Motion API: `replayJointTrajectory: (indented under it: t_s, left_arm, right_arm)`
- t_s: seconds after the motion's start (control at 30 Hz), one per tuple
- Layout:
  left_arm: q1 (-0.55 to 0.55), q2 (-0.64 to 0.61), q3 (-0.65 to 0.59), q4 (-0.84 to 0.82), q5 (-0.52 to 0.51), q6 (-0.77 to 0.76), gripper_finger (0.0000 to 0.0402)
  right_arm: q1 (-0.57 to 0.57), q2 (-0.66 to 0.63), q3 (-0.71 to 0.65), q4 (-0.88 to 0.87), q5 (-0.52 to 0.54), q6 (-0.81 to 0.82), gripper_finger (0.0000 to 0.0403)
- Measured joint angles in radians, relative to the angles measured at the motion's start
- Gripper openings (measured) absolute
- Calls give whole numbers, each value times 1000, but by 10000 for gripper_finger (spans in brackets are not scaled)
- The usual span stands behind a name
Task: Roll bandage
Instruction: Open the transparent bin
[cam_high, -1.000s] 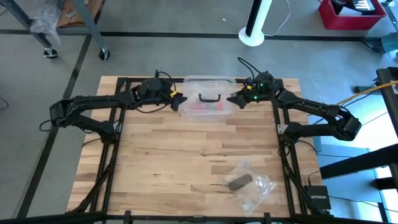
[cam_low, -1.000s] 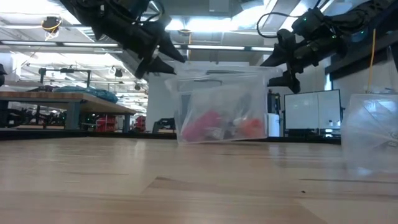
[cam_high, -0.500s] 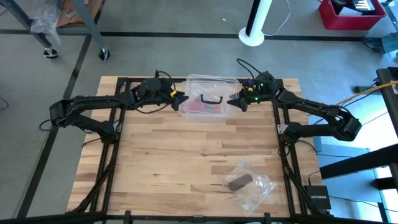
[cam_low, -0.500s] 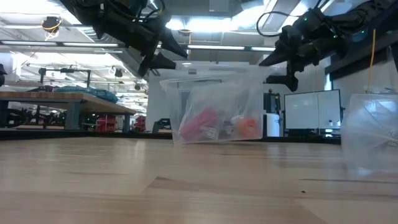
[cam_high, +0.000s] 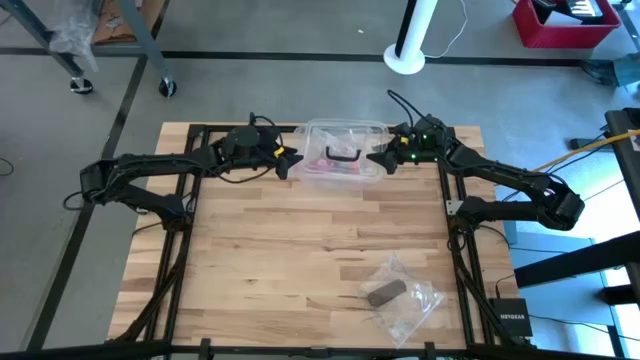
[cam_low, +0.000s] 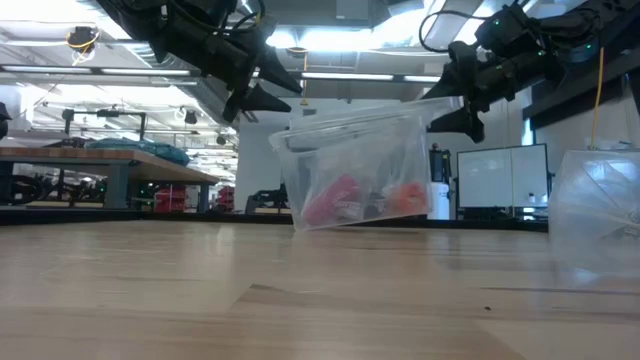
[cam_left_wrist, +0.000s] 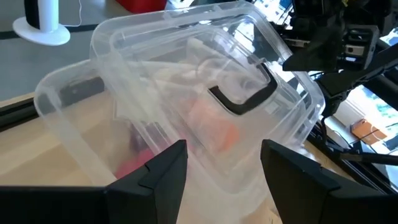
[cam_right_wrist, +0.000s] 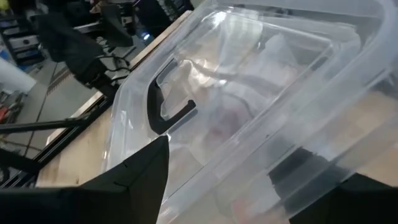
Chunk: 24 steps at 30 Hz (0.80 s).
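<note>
From the high view I am seeing both arms reaching to the far edge of the desk (cam_high: 300, 250), one on each side of a clear plastic box (cam_high: 340, 165) with a black handle (cam_high: 343, 155). The left claw (cam_high: 288, 162) is sitting at the left side of the box and the right claw (cam_high: 378, 160) at its right side. From above, the box is looking almost flat.

The low view is showing me something different: the box (cam_low: 365, 170) is tilting, with its right side higher than its left, and its lower edge is looking lifted off the desk (cam_low: 300, 300). Pink and orange things are lying inside it. The left claw (cam_low: 262, 98) and the right claw (cam_low: 452, 118) are both coming down from above to the upper corners of the box.

In the left wrist view, the two dark fingers (cam_left_wrist: 158, 177) of that claw are standing wide, with the wall of the box (cam_left_wrist: 186, 106) between them. In the right wrist view the fingers (cam_right_wrist: 134, 171) are also wide, around the box rim (cam_right_wrist: 261, 118). I cannot tell from any view if the pads are really pressing the plastic.

The bandage (cam_high: 384, 292), a small dull brown piece, is lying inside a clear thin plastic bag (cam_high: 412, 305) near the right front of the desk, well apart from both claws. Only the high view is showing it clearly; in the low view just the bag (cam_low: 598, 210) is appearing at the right edge.
</note>
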Motion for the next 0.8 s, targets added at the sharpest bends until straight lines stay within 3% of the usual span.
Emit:
replayJointTrajectory:
  t_s: [0.47,0.67,0.8]
  left_arm:
    - [-20,65,-2,0,-5,70,196]
    - [-28,89,-2,0,-21,86,196]
    - [-33,93,-2,-1,-21,93,196]
  right_arm:
    - [-1,-18,7,-216,3,25,259]
    - [-1,-19,67,-387,-31,-2,259]
    - [-1,-19,110,-461,13,-31,259]
